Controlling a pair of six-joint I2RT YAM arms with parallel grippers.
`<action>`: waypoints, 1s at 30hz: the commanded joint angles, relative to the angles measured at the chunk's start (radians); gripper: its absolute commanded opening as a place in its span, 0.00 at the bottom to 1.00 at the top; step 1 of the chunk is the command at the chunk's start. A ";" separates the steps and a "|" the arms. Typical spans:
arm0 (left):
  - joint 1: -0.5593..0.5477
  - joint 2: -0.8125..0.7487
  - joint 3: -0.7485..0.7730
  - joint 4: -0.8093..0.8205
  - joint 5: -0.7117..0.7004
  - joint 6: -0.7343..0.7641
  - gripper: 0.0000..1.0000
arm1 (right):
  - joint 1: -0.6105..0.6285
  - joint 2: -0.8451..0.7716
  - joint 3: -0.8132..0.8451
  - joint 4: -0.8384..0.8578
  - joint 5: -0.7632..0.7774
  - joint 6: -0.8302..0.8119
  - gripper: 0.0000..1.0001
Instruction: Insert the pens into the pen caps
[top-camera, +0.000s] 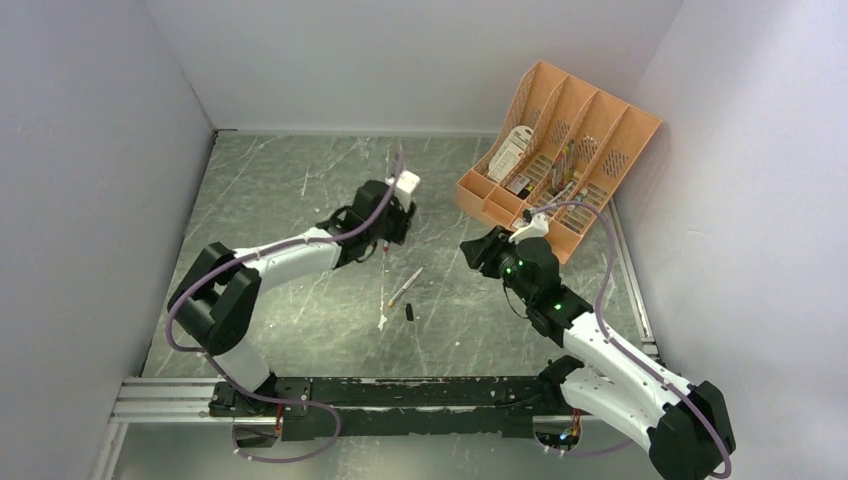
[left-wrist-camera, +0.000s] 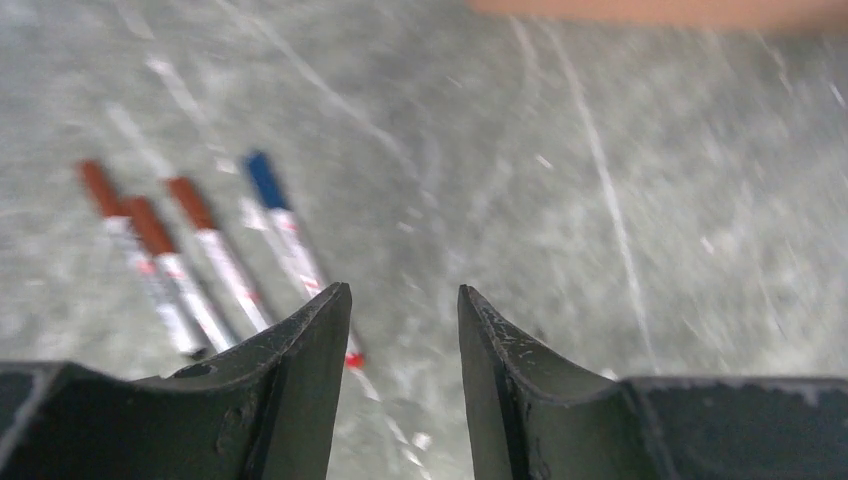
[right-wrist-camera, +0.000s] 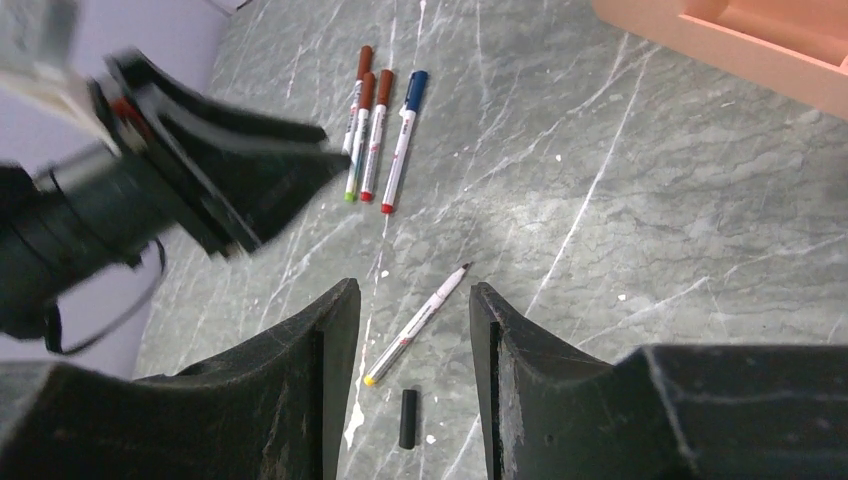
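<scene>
Several capped pens lie side by side on the table, three with red-brown caps (right-wrist-camera: 367, 88) and one with a blue cap (right-wrist-camera: 416, 85); the left wrist view shows them blurred, the blue-capped one (left-wrist-camera: 268, 185) rightmost. My left gripper (left-wrist-camera: 400, 290) (top-camera: 388, 235) hangs open and empty just beside them. An uncapped pen (right-wrist-camera: 420, 325) (top-camera: 405, 287) with a yellow end lies mid-table, and a loose black pen cap (right-wrist-camera: 408, 418) (top-camera: 410, 312) sits apart from it, close by. My right gripper (right-wrist-camera: 412, 285) (top-camera: 475, 250) is open off to the right of that pair, with nothing between its fingers.
An orange slotted organizer tray (top-camera: 560, 150) (right-wrist-camera: 740, 40) stands tilted at the back right, holding more items. Grey walls close in the left, back and right sides. The left arm's blurred wrist (right-wrist-camera: 200, 180) fills the left of the right wrist view.
</scene>
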 joint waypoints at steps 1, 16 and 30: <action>-0.116 0.000 -0.081 -0.092 0.106 0.050 0.54 | -0.005 0.008 -0.005 0.027 -0.014 -0.001 0.44; -0.130 -0.020 -0.198 -0.069 0.247 -0.040 0.48 | -0.005 -0.013 -0.039 0.034 -0.020 0.025 0.44; -0.172 0.057 -0.184 -0.161 0.107 -0.051 0.40 | -0.005 -0.006 -0.042 0.032 -0.021 0.019 0.43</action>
